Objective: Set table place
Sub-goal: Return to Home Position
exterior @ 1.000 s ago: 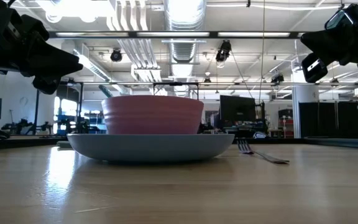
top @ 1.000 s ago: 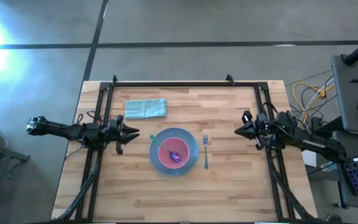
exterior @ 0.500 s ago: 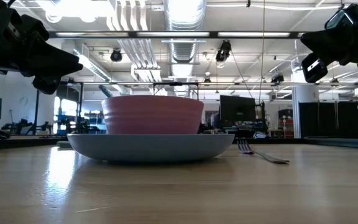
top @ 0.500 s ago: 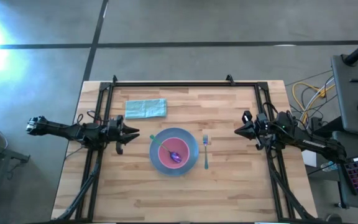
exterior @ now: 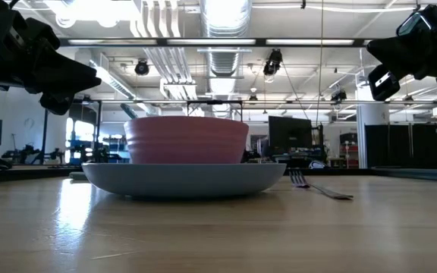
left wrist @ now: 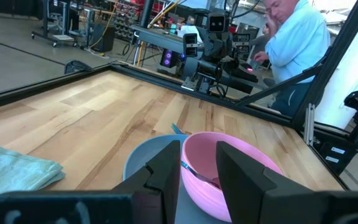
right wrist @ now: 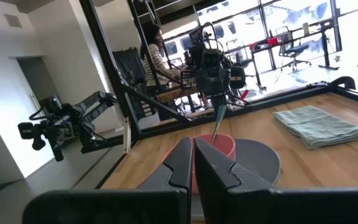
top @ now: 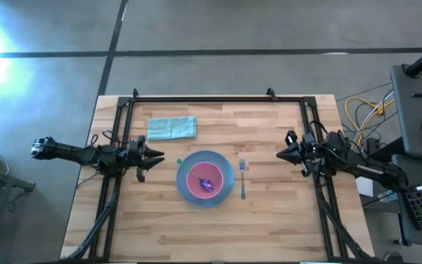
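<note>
On the table (top: 284, 220) a round blue plate (top: 224, 192) sits at the middle, with the pink bowl (top: 196, 178) standing on it. The purple-headed spoon (top: 207, 185) lies in the bowl, its green handle (right wrist: 218, 121) leaning out over the rim. The pale green fork (top: 242, 178) lies flat on the wood just right of the plate. My left gripper (top: 161, 157) hovers left of the plate, open by a small gap (left wrist: 197, 152) and empty. My right gripper (top: 279, 154) hovers right of the fork, shut (right wrist: 194, 146) and empty.
A folded teal cloth (top: 171, 127) lies at the far left of the table. The black rail frame (top: 218, 98) runs along the table's edges. Bare wood lies in front of the plate. People stand beyond the table (left wrist: 297, 37) (right wrist: 154, 56).
</note>
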